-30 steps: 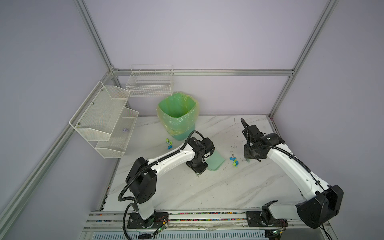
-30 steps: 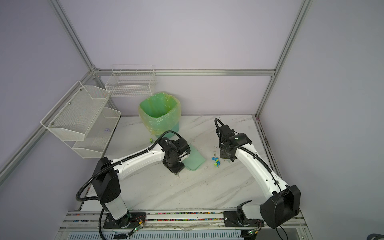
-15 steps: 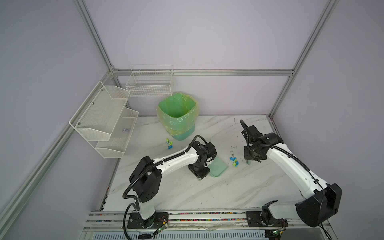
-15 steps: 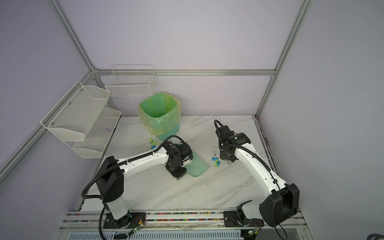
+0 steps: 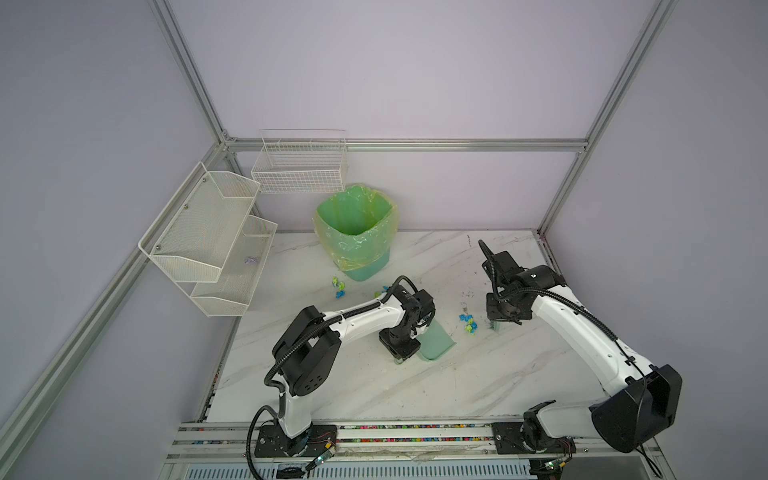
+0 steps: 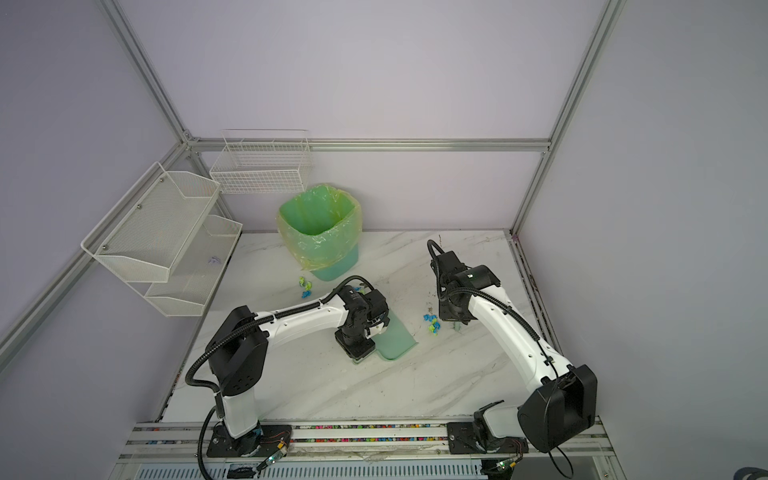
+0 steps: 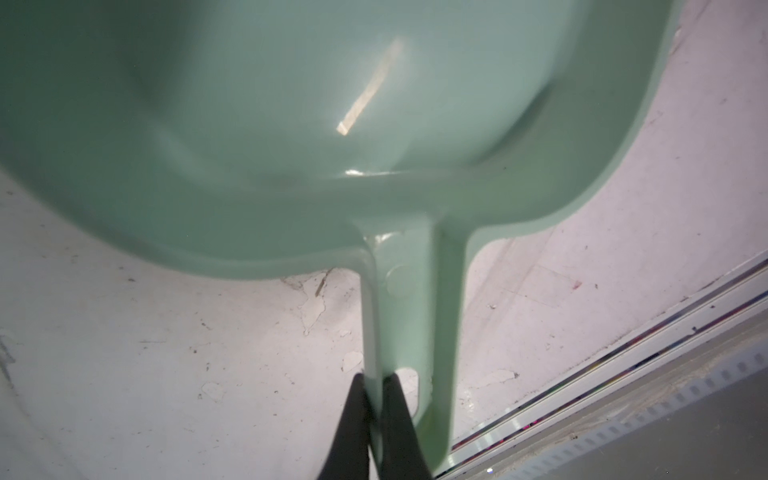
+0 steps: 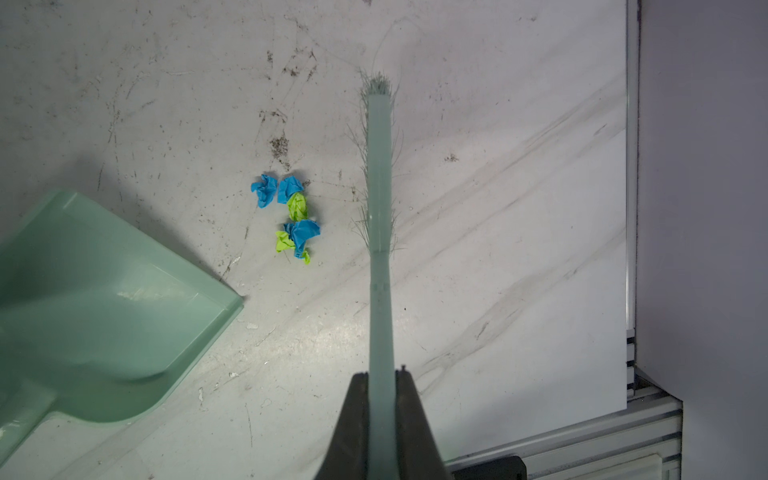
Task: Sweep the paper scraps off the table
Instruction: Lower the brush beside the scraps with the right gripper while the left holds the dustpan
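Observation:
One clump of blue and lime paper scraps (image 5: 468, 323) (image 6: 432, 324) (image 8: 293, 216) lies on the table (image 5: 415, 386) between the two grippers. A second clump (image 5: 338, 287) (image 6: 305, 287) lies near the bin. My left gripper (image 7: 373, 380) (image 5: 401, 353) is shut on the handle of a mint-green dustpan (image 7: 291, 124) (image 5: 436, 343) (image 8: 104, 307), whose mouth faces the first clump. My right gripper (image 8: 381, 376) (image 5: 500, 318) is shut on the handle of a pale green brush (image 8: 380, 187). The bristles rest on the table just right of that clump.
A green bin with a yellow-green liner (image 5: 355, 228) stands at the back. White wire mesh shelves (image 5: 208, 237) and a wire basket (image 5: 299, 166) hang on the left and back walls. An aluminium rail (image 5: 415, 432) edges the front of the table, and another (image 8: 631, 208) its right side.
My left arm has drawn the dustpan a little toward the table's front, with its elbow swinging to the right. The right gripper and brush have barely shifted. The scraps lie where they were.

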You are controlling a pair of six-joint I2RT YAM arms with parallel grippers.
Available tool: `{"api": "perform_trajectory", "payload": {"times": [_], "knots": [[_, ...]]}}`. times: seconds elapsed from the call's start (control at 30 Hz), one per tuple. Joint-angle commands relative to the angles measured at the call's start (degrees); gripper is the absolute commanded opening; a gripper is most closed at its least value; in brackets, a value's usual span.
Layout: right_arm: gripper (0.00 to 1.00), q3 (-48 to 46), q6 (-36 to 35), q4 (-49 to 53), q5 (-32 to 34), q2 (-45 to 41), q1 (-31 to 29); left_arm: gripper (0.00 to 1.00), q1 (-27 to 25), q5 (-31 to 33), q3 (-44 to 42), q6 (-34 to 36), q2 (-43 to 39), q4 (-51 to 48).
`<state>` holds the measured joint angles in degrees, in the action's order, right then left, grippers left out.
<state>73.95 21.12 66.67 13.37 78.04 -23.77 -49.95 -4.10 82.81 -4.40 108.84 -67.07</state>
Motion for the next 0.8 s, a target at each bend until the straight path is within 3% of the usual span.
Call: {"api": "perform_trajectory", "payload": {"times": [0.0, 0.77], "knots": [[0.00, -0.1, -0.4, 0.8, -0.1, 0.3, 0.1, 0.00, 0.0, -1.4, 4.6, 2.2, 0.8, -0.2], [0.00, -0.5, -1.3, -4.0, -12.1, 0.1, 0.0, 0.00, 0.7, -4.5, 11.3, 3.5, 6.9, -2.5]]}}
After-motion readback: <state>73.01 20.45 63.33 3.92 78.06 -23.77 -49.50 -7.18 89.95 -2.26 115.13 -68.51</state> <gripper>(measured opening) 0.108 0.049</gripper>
